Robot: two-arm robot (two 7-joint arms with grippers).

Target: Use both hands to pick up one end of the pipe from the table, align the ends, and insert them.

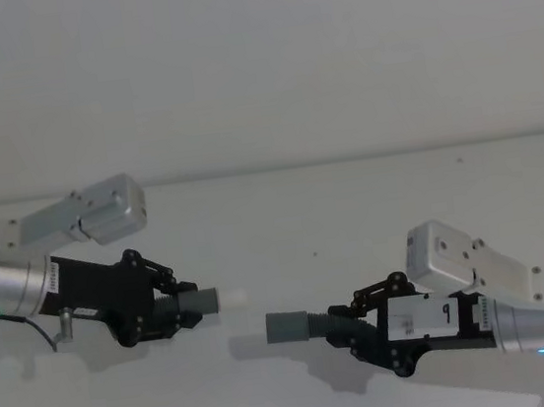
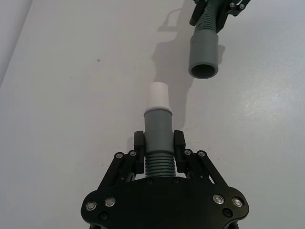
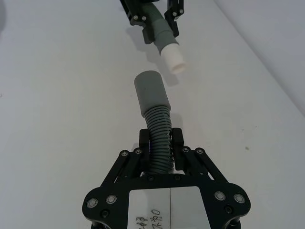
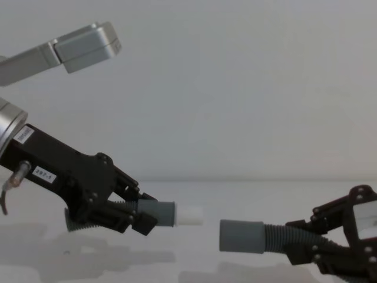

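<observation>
My left gripper (image 1: 178,309) (image 2: 158,153) (image 4: 138,215) is shut on one pipe piece (image 2: 157,138), whose grey cuff ends in a narrower white tip (image 1: 231,296) (image 2: 158,95) (image 4: 189,214) (image 3: 172,59). My right gripper (image 1: 351,325) (image 3: 162,149) (image 4: 303,242) is shut on the corrugated part of the other pipe piece (image 3: 157,138), whose wide grey socket cuff (image 1: 286,327) (image 3: 150,90) (image 2: 205,55) (image 4: 241,236) points at the white tip. Both pieces hang above the white table (image 1: 353,213). The two ends face each other with a small gap, the socket slightly lower and nearer to me.
Shadows of the arms fall on the table under each gripper. A plain pale wall (image 1: 254,57) rises behind the table's far edge. Open table surface (image 2: 71,95) lies around both grippers.
</observation>
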